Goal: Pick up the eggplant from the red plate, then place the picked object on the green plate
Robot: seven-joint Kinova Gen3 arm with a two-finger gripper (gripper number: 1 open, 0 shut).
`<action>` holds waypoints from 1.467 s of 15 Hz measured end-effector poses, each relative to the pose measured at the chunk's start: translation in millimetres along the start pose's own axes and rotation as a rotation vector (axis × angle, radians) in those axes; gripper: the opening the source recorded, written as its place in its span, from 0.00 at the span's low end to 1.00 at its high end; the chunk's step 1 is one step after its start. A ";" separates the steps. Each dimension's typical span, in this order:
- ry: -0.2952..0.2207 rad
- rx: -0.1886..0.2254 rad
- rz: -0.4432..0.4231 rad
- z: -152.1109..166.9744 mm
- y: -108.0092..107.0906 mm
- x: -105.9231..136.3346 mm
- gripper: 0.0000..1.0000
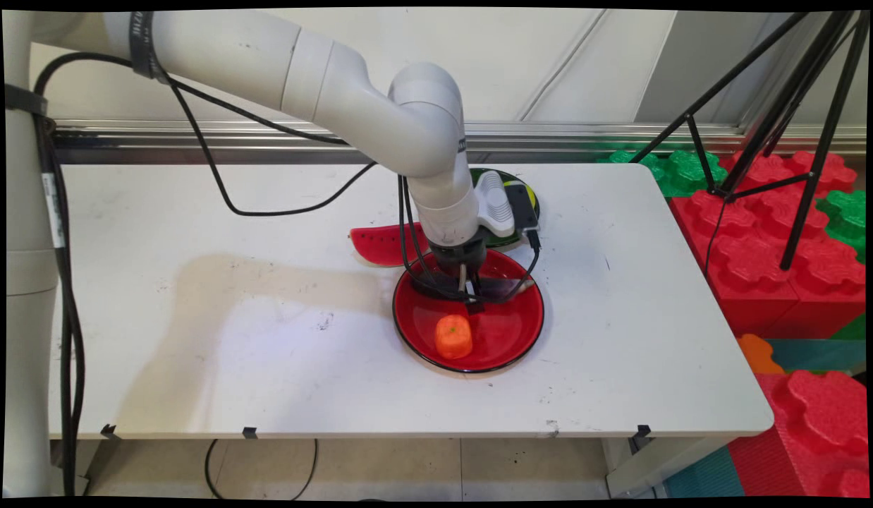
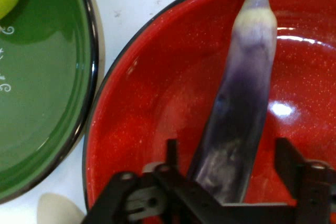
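Centre frame, the gripper (image 1: 470, 291) hangs low over the red plate (image 2: 157, 93), jaws apart on either side of a purple eggplant (image 2: 241, 108) lying in it, beside an orange carrot piece (image 1: 453, 336); a green plate (image 2: 47, 93) sits behind.

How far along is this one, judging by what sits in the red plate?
An orange toy already lies in the red plate. The claw is low over that plate, straddling a purple eggplant. The watermelon slice is on the table, beside the green plate.
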 end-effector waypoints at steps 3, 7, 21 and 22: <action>-0.001 -0.004 0.009 3.5 -0.5 1.0 0.00; 0.002 -0.002 0.033 1.3 -1.4 2.0 0.00; 0.128 0.130 -0.011 -116.5 -17.2 18.3 0.00; 0.144 0.147 -0.039 -124.9 -20.9 21.5 0.00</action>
